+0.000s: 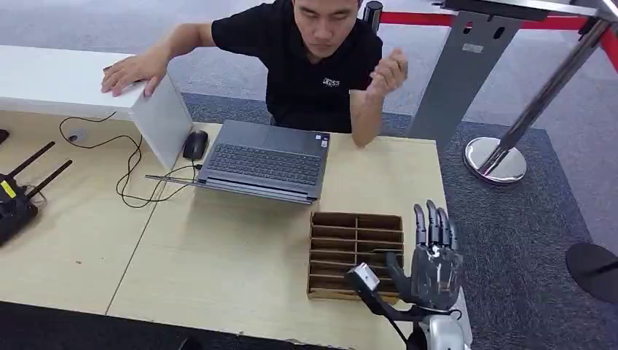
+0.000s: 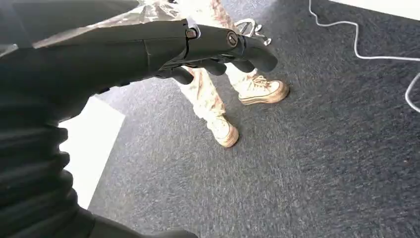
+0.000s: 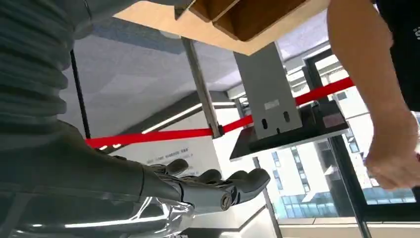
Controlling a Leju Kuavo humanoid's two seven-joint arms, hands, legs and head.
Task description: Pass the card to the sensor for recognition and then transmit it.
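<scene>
A wooden slotted card rack [image 1: 355, 248] sits on the table's near right corner; I cannot make out a card in its slots. My right hand [image 1: 435, 259] is raised just right of the rack, fingers straight up and apart, holding nothing. In the right wrist view the same hand [image 3: 198, 188] is stretched out empty under the rack [image 3: 247, 15]. A grey post [image 1: 466, 65] stands beyond the table's far right corner, and it carries a dark flat panel [image 3: 297, 134]. My left hand [image 2: 198, 47] hangs over grey carpet, fingers loosely extended and empty.
A person in a black shirt [image 1: 321, 65] sits across the table behind an open laptop [image 1: 266, 160]. A mouse [image 1: 194, 144], cables, a white box [image 1: 157, 117] and a black router [image 1: 14, 197] lie to the left. A stanchion base [image 1: 495, 159] stands to the right.
</scene>
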